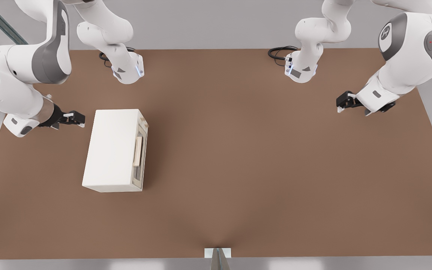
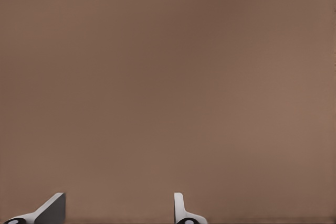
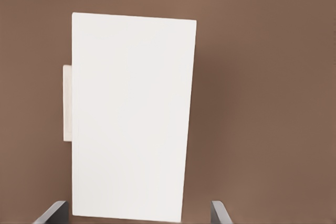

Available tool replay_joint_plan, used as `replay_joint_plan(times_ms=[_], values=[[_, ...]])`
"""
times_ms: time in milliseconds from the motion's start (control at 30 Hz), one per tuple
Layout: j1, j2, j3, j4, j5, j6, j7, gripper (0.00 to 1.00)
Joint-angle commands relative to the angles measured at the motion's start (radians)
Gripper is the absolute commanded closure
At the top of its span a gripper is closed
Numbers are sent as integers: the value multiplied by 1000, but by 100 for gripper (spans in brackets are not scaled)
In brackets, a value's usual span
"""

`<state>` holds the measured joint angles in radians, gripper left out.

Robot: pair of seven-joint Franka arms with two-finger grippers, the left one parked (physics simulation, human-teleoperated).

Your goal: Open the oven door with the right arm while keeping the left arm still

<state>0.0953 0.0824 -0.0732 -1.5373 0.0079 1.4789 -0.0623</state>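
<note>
I am the right arm (image 1: pixel 17 71), a white jointed robot arm with grey joint caps, standing at the front view's left. My black two-finger gripper (image 1: pixel 76 119) hovers above the brown table (image 1: pixel 261 157), just beside the rear edge of the cream-white box oven (image 1: pixel 113 150) and apart from it. My wrist view shows a grey fingertip (image 3: pixel 52 212) on each side of the frame with a broad gap between them, so my jaws stand wide and hold nothing.

The oven lies ahead of my jaws, its plain cream top face filling the space between my fingertips. The oven door (image 1: pixel 140 152), a narrow cream-framed front panel with a dark window, is on the far side of the box from me, facing away. Its pale tan bar handle (image 1: pixel 138 150) runs along the door; from my wrist only a thin strip of it peeks past the far edge of the top. The door looks closed, flush with the oven body, though the front view sees it edge-on and I cannot be sure of a small gap.

I judge this the approach step: nothing is gripped yet. The next move calls for carrying my jaws across the oven top to the far side, lowering them to straddle the handle, then closing and pulling the door away from the box.
</note>
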Motion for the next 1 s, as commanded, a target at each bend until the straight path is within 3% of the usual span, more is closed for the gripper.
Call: replay_joint_plan(times_ms=[0,100,133,167,200,233,433,767,967], values=[[6,0,0,0,1,-5,-42,0],[73,49,12,6,-81,-17,-54,0],[144,88,12,8,-155,-19,-53,0],[268,146,10,6,-319,-32,-30,7],[355,192,13,9,-408,-84,70,71],[394,233,12,11,-413,-94,72,79],[523,364,13,8,-672,-88,134,79],[593,496,12,69,-717,-78,582,79],[592,545,9,82,-717,-77,610,79]])
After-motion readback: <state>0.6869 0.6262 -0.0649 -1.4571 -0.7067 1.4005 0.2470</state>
